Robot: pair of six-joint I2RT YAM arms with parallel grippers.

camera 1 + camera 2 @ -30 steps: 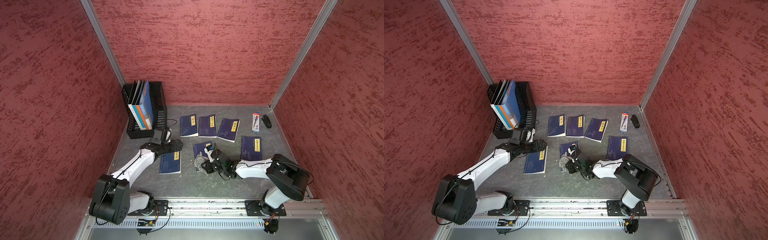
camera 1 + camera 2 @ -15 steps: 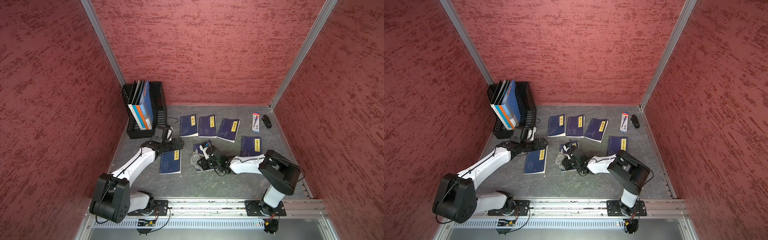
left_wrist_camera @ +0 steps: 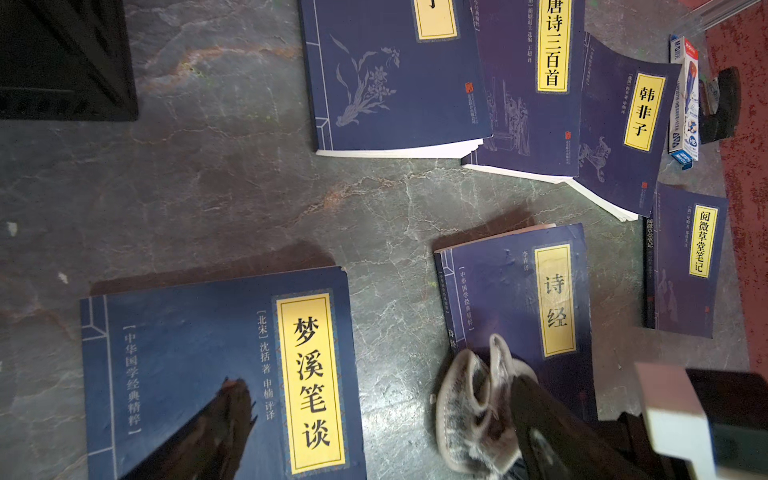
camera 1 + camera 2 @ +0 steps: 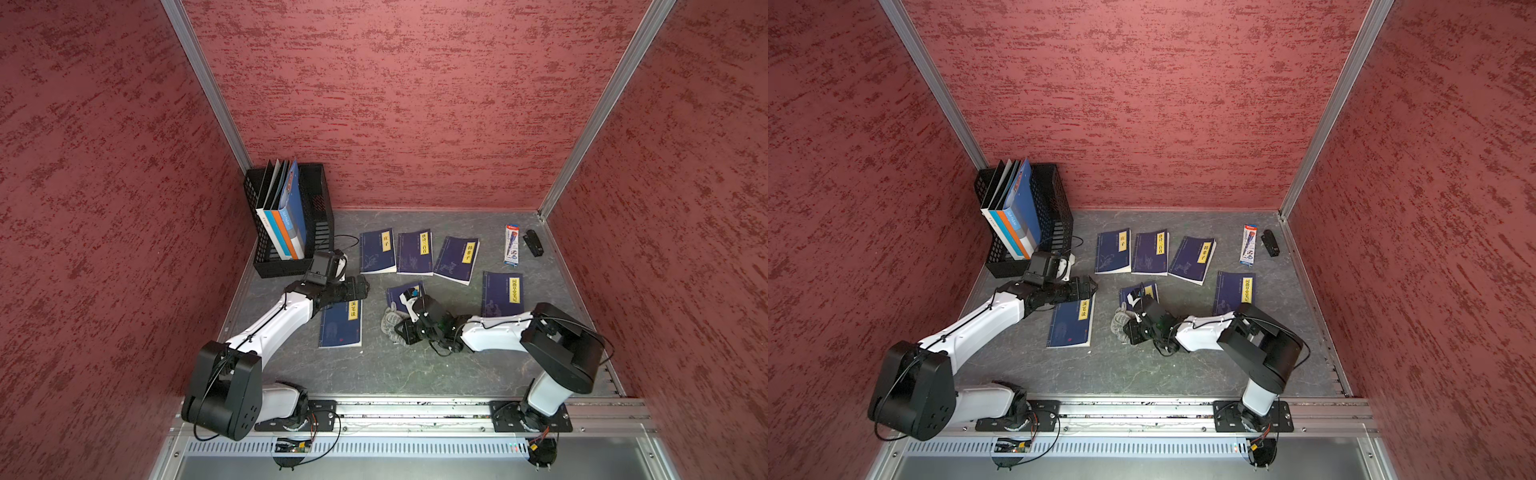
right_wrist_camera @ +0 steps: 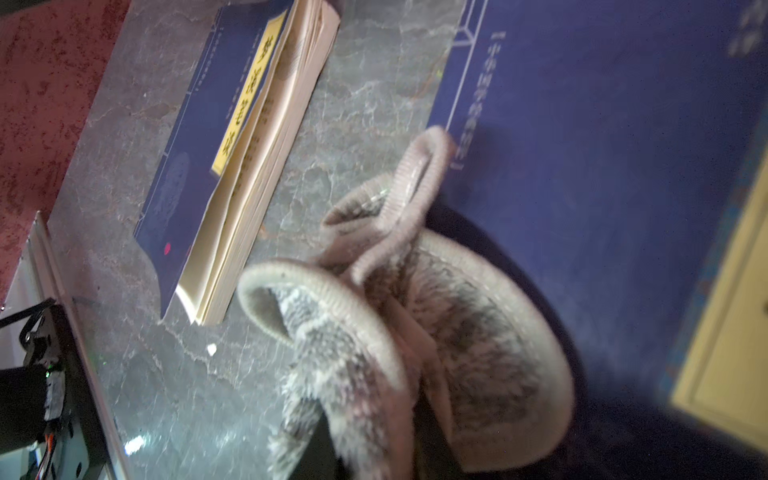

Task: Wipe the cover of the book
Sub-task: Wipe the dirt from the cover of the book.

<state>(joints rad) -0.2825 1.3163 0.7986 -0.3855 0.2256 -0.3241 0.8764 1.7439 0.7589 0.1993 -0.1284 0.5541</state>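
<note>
The book [image 4: 402, 292] [image 4: 1128, 292] [image 3: 515, 291] is a dark blue paperback with a yellow title strip, lying flat mid-table in both top views. A grey fluffy cloth [image 4: 390, 323] [image 4: 1119, 322] [image 3: 469, 399] [image 5: 415, 332] lies bunched over the book's near left corner and the table beside it. My right gripper [image 4: 405, 331] [image 4: 1133, 331] [image 5: 361, 449] is shut on the cloth, low over that corner. My left gripper [image 4: 360, 287] [image 4: 1090, 286] stands open with nothing in it, above the far edge of a second blue book [image 4: 340, 324] [image 3: 216, 374] to the left. One of its fingertips [image 3: 232, 399] shows over that cover.
A black file rack [image 4: 320, 216] with folders stands at the back left. Three blue books [image 4: 415, 253] lie in a row at the back, and one more [image 4: 503, 293] to the right. A pen box [image 4: 511, 245] and a small black object [image 4: 533, 243] lie near the back right corner.
My right gripper has slid the cloth a little to the left over the book's near corner. The left arm has hardly moved.
</note>
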